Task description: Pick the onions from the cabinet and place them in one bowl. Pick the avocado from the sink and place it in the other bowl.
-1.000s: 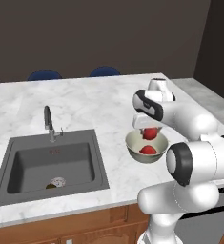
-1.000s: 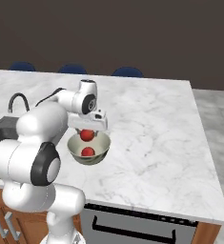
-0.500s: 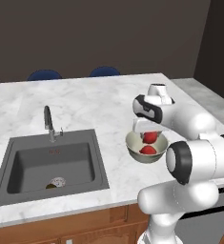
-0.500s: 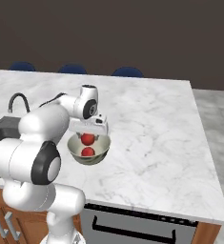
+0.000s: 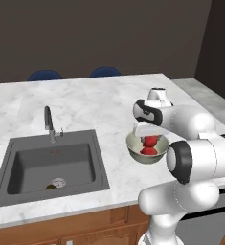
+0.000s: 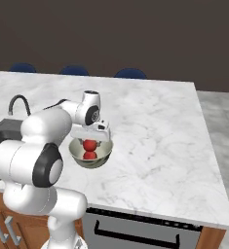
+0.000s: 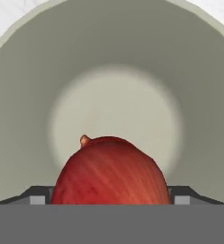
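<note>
Onions: you see one [image 5: 149, 151] resting in the bowl [image 5: 134, 152] by the sink [image 5: 18, 148], the other [image 7: 111, 171] clasped in the gripper [image 5: 151, 140] just above, poised for dropping beside it.

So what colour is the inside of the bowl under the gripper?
Pale cream inside the bowl, clearest in the hand view, behind the red onion.

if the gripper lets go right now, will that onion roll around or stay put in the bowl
The onion looks round and glossy, so it would probably roll. The bowl has deep, curved walls, so it should settle at the bottom beside the other onion. It looks firm and is unlikely to bruise.
</note>
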Controlling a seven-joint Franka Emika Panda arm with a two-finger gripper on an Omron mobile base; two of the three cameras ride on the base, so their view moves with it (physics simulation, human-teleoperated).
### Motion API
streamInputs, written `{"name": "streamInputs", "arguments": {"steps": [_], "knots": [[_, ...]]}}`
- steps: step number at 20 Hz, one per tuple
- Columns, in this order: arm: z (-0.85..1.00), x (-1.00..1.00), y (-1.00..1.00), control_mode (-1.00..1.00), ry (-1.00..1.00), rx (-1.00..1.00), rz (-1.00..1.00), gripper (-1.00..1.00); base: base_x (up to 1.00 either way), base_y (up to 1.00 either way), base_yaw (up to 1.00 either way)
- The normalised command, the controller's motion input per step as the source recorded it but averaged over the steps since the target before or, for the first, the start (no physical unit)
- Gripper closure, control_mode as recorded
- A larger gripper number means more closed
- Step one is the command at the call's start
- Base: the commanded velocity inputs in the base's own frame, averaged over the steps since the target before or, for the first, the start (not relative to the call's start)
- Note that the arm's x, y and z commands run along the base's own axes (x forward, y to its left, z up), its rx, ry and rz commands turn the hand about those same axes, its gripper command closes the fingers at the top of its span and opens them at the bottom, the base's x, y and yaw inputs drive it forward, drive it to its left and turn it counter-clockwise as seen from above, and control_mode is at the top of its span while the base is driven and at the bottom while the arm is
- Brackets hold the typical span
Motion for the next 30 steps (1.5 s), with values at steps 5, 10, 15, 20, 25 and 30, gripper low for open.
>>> {"name": "streamInputs", "arguments": {"steps": [5,10,15,20,25,30], "knots": [[0.00,0.00,0.00,-1.00,0.02,0.00,0.00,-1.00,0.00,0.00,0.00],[0.00,0.00,0.00,-1.00,0.00,0.00,0.00,-1.00,0.00,0.00,0.00],[0.00,0.00,-0.02,-1.00,0.00,0.00,0.00,-1.00,0.00,0.00,0.00],[0.23,-0.25,0.00,-1.00,-0.06,0.00,0.00,-1.00,0.00,0.00,0.00],[0.42,-0.40,0.00,-1.00,-0.08,0.00,0.00,-1.00,0.00,0.00,0.00],[0.40,-0.52,0.00,-1.00,-0.07,0.00,0.00,-1.00,0.00,0.00,0.00]]}}
